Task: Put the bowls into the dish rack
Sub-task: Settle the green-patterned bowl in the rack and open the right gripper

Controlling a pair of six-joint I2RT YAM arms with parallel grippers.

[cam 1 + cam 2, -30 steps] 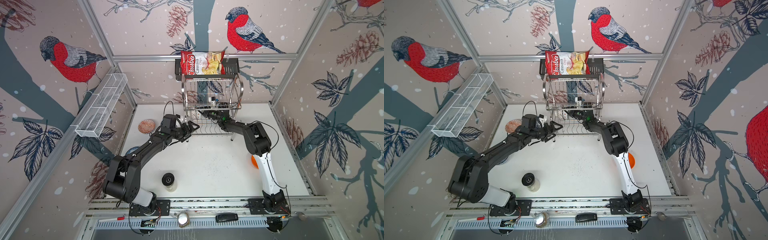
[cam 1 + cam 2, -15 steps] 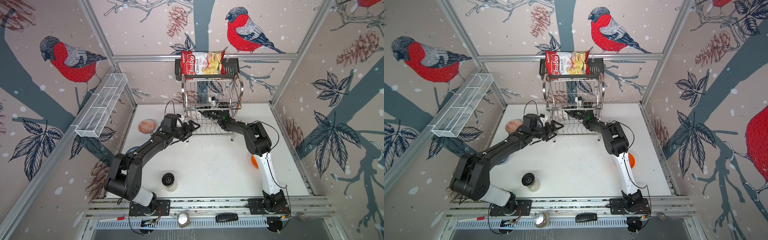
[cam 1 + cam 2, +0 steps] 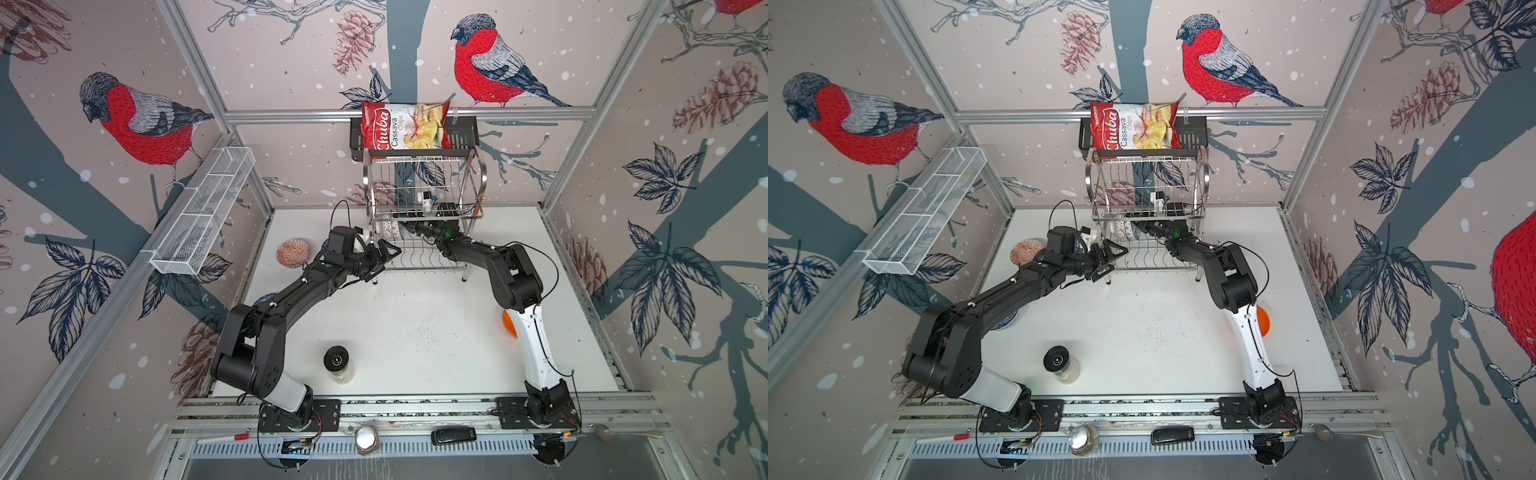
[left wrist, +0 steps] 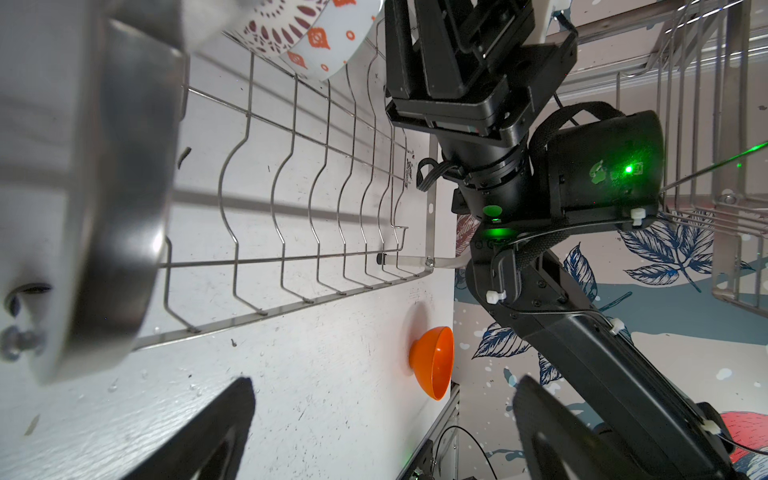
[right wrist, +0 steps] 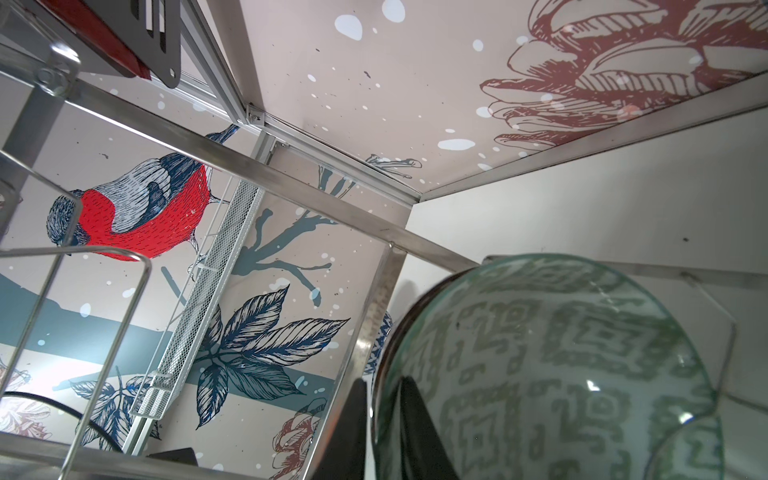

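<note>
Both grippers at dish rack [image 3: 424, 269]: my L gripper [image 3: 388, 262] wide open by front corner; R gripper [image 5: 382, 399] narrow round grey-green bowl [image 5: 540, 365]'s rim in lower tier, can't tell if gripping; orange bowl [image 4: 432, 361] on table [image 3: 415, 332].

Bright, even, diffuse light: soft shadows on the table [image 3: 415, 324] under the dish rack [image 3: 415, 217]. Both top views bow outward away from the rack. Left wrist view — rack's nearest part badly blurred. Glare spots on the grey-green bowl [image 5: 561, 353] inside it
</note>
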